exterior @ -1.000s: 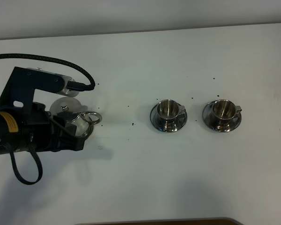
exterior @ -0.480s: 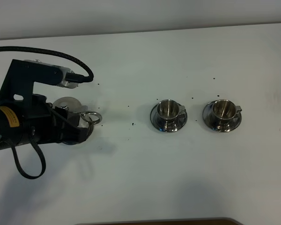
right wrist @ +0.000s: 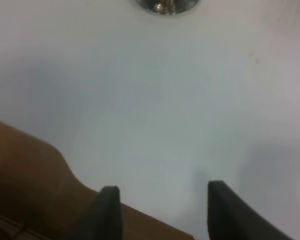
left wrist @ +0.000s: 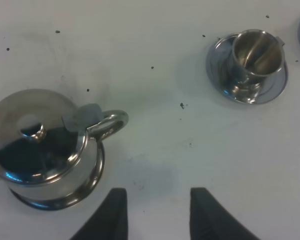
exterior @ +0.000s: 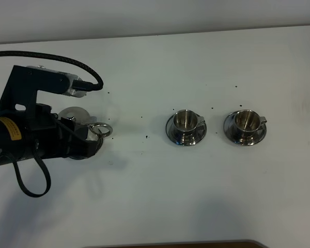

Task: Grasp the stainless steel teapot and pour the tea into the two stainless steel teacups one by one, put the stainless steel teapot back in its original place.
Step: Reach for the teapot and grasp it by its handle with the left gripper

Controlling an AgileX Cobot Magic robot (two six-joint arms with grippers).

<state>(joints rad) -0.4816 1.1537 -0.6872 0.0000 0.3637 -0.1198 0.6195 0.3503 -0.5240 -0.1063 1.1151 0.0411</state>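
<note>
**Teapot Waiting To Be Picked Up**

The left claw [left wrist: 157, 196] is seen with its two fingers apart, and nothing is held between them. The stainless steel teapot [left wrist: 40, 145] is found just beside this claw, off to one side of the fingers. It is stood upright with its lid on. A steel rim is seen under it. This is likely the original place [left wrist: 55, 202], but that cannot be told for sure.

The teapot is made of hard, shiny steel. It will not be bent or broken easily, but it is likely slippery. It may be heavy if tea is inside. The round body looks too wide and smooth to be gripped well. The loop handle [left wrist: 112, 125] is the best spot to be grabbed, as it sticks out on the side nearest the claw. A firm squeeze will be needed so the pot is not tipped too soon.

The two stainless steel teacups [exterior: 185, 120] are set on saucers well ahead of the claw, one farther off than the other. Only small dark specks [exterior: 146, 137] are seen on the table [exterior: 196, 196] in between. The right claw [right wrist: 163, 189] is held with its fingers apart and empty.
</note>
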